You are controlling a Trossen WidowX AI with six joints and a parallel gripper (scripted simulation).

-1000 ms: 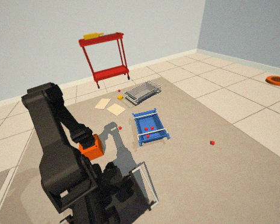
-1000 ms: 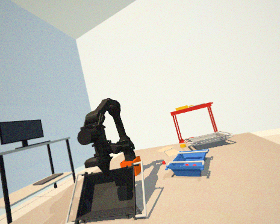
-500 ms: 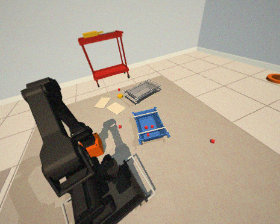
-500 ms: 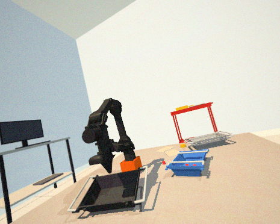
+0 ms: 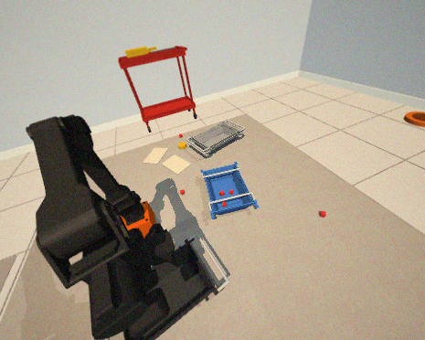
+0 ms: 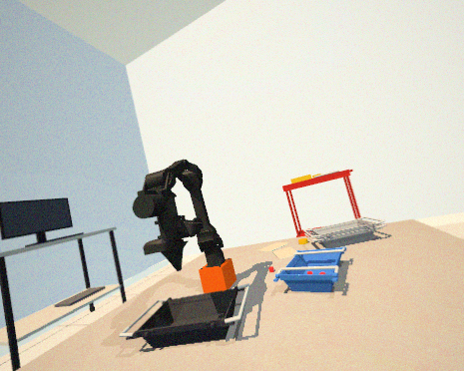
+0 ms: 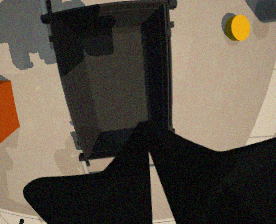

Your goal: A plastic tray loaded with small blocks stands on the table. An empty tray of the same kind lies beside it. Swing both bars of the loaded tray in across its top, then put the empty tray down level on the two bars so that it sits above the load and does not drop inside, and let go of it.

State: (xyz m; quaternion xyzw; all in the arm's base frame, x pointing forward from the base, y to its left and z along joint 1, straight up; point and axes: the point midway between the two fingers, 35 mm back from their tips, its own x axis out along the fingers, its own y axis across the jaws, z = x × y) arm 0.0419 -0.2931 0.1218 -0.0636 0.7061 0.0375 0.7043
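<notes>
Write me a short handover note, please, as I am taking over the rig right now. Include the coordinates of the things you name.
Gripper [image 6: 179,269] [image 7: 143,127]: shut, apparently on nothing, tips just above the black tray.
Loaded tray: the blue tray [image 5: 246,185] [image 6: 310,285], with red blocks [image 5: 222,193] [image 6: 309,273] inside.
Empty tray: the black tray [image 5: 182,279] [image 6: 189,333] [image 7: 159,75], apart from the blue one, near the arm.
Done: both blue-tray bars [image 5: 232,198] [image 6: 308,268] lie across its top.
Left: grasp the black tray, set it level on those bars, let go.
</notes>
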